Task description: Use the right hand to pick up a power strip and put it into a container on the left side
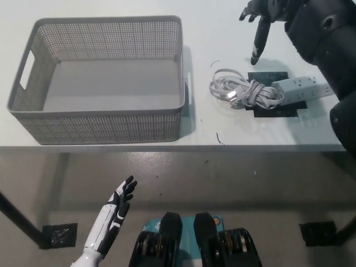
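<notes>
A white power strip (300,89) lies on a black mat (273,95) at the table's right, its grey cable (245,92) coiled to its left. My black right hand (261,19) hovers open above the table, behind the cable, fingers spread and one pointing down; its arm covers the strip's right end. The grey mesh basket (105,128) stands empty on the table's left. My white left hand (119,201) rests open below the table's front edge at the lower left.
The table's front edge (178,148) runs across the middle of the picture. Bare white tabletop (211,119) separates the basket from the cable. Floor shows below the edge.
</notes>
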{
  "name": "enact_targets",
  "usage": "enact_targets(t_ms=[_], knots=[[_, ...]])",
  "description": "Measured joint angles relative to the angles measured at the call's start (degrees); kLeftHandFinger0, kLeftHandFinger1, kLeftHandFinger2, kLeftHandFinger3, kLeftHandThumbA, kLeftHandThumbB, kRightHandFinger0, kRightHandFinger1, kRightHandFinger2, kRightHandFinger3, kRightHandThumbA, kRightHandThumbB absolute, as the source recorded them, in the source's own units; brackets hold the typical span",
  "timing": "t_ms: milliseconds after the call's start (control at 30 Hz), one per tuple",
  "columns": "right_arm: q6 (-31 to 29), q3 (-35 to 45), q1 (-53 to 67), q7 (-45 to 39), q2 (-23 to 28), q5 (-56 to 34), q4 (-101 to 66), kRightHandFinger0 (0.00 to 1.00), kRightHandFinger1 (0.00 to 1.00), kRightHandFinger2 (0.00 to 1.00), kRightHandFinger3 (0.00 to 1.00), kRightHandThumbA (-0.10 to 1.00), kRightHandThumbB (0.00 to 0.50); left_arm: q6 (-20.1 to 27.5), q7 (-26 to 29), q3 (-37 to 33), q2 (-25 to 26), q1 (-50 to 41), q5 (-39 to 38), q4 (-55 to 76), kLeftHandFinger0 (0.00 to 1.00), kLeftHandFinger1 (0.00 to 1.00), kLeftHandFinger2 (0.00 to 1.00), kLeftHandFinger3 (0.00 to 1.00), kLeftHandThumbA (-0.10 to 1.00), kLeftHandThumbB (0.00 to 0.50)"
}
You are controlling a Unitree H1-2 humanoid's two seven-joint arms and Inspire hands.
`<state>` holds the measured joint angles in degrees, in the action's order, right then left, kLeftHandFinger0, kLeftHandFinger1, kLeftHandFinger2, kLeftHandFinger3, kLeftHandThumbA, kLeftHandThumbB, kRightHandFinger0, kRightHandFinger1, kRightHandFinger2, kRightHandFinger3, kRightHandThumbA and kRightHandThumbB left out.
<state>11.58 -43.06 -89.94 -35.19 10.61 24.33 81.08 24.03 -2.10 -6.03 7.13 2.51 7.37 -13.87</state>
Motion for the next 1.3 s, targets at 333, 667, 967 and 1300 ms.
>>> enact_targets(t_ms=[333,667,967,1300], knots=[[0.5,1.8,2.1,0.0,-0.6,0.7,0.9,1.00,1.00,1.00,1.00,1.00,0.318,0.5,0.0,0.0,0.5,-0.3,0.6,0.2,1.00,1.00,1.00,1.00,1.00,0.136],[2.4,-0.3,8.6,3.5,-1.8,4.7,2.1,1.00,1.00,1.00,1.00,1.00,0.385,0.6,0.0,0.0,0.5,-0.5,0.8,0.4,1.00,1.00,1.00,1.00,1.00,0.126],[3.4,-0.5,13.0,8.8,-2.5,6.6,2.2,1.00,1.00,1.00,1.00,1.00,0.419,0.6,0.0,0.0,0.5,-0.4,0.8,0.4,1.00,1.00,1.00,1.00,1.00,0.136],[2.2,4.2,15.5,18.2,-2.9,6.3,1.7,0.15,0.19,0.26,0.50,-0.02,0.145,0.6,0.0,0.0,0.5,-0.4,0.8,0.2,1.00,1.00,1.00,1.00,1.00,0.138]])
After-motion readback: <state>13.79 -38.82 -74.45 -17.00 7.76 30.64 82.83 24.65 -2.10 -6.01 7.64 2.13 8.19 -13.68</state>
